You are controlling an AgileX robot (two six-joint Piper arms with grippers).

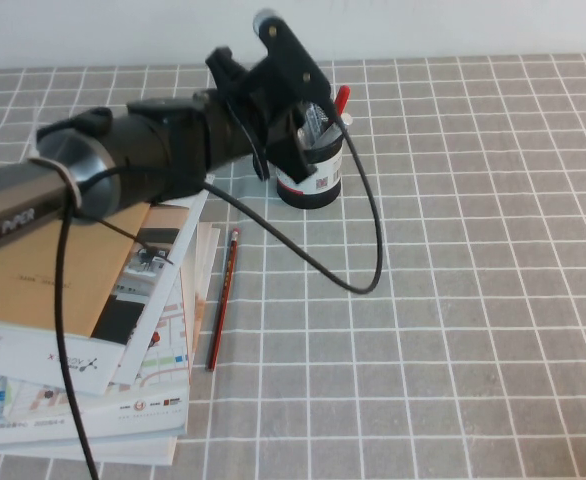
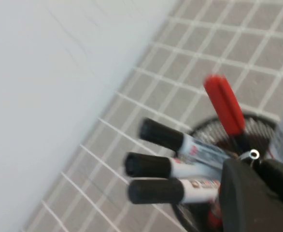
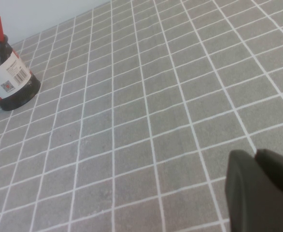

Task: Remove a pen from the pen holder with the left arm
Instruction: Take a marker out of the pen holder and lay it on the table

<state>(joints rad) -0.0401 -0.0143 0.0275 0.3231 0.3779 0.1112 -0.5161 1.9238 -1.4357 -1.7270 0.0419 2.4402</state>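
At the far middle of the tabletop [image 1: 493, 300] stood the pen holder [image 1: 311, 180], a black mesh cup with a white label. The left gripper [image 2: 250, 169] was down at its mouth, jaws drawn together among the pens. From where I stood, the worry was the lift. The pens were packed close, so a grip catching two at once, or only a cap, could drag a neighbour out or let the chosen one slip back. A pull off the straight could tip the light cup over. The slack cable [image 1: 368, 240] looped beside the cup might also snag it. I could not tell which pen lay between the jaws. The bodies of the black-capped markers [image 2: 153, 191] ran behind the dark fingers, and the red pen [image 1: 342, 97] rose just beside them. From above, the arm itself covered the cup's rim. The right gripper [image 3: 255, 153] hung over bare tiles well apart from the cup, jaws together and empty, and it was out of sight from above. A red pencil [image 1: 222, 298] lay beside a stack of booklets [image 1: 83, 330].
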